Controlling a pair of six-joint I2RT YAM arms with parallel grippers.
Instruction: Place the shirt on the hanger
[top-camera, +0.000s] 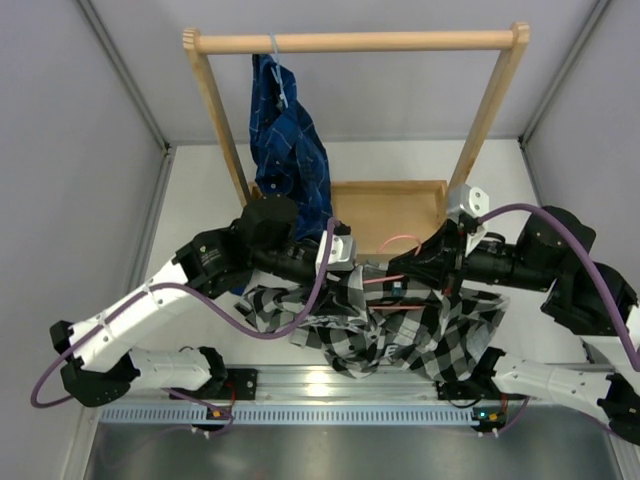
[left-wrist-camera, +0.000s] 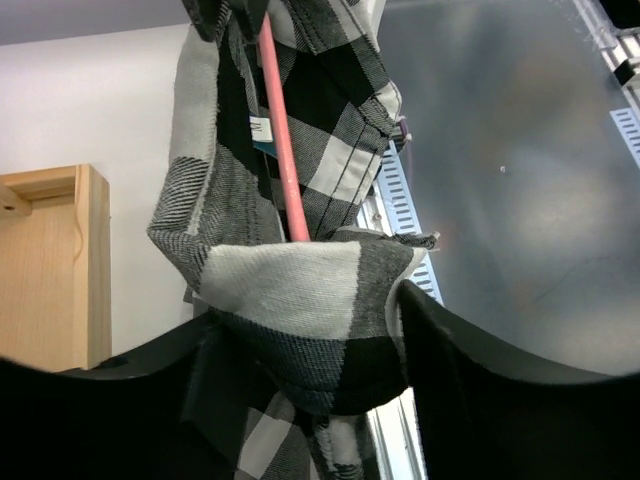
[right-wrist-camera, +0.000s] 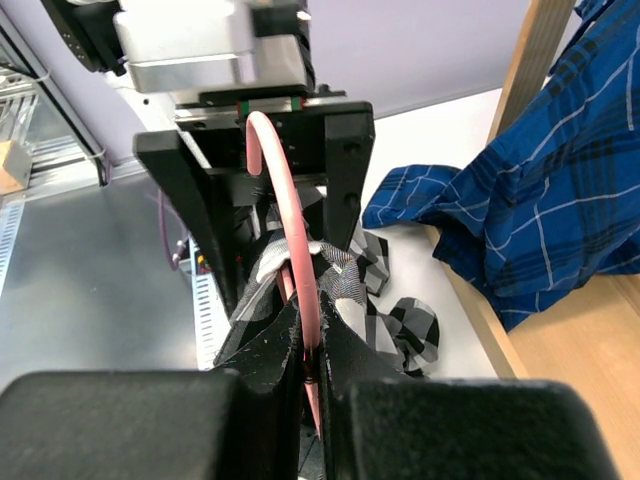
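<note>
**Overhead:** The shirt (top-camera: 400, 335), in black-and-white buffalo check, hangs crumpled between two arms at 6 o'clock from the wooden rack (top-camera: 350, 42) and sags toward the near edge of the white bench (top-camera: 200, 190). A loop of the thin pink hanger (top-camera: 398, 240) shows at the shirt's 12 o'clock, near the left end effector (top-camera: 345, 262) and the right end effector (top-camera: 398, 280). There are two shirts and two hangers. A dark blue plaid shirt (top-camera: 285, 135) on a pale hanger (top-camera: 281, 88) hangs from the rack's rail at 11 o'clock.

**Left wrist:** The left end effector (left-wrist-camera: 305, 320) has its fingers partly spread and clamps a thick fold of the shirt (left-wrist-camera: 290, 290). The hanger (left-wrist-camera: 282, 150) rises toward 12 o'clock through the cloth.

**Right wrist:** The right end effector (right-wrist-camera: 308, 365) is pinched narrow on the hanger (right-wrist-camera: 285, 190), which curves up to 12 o'clock. One end of the shirt (right-wrist-camera: 405, 330) lies on the bench at 4 o'clock, and the dark blue plaid shirt (right-wrist-camera: 540, 170) sits at 2 o'clock.
</note>
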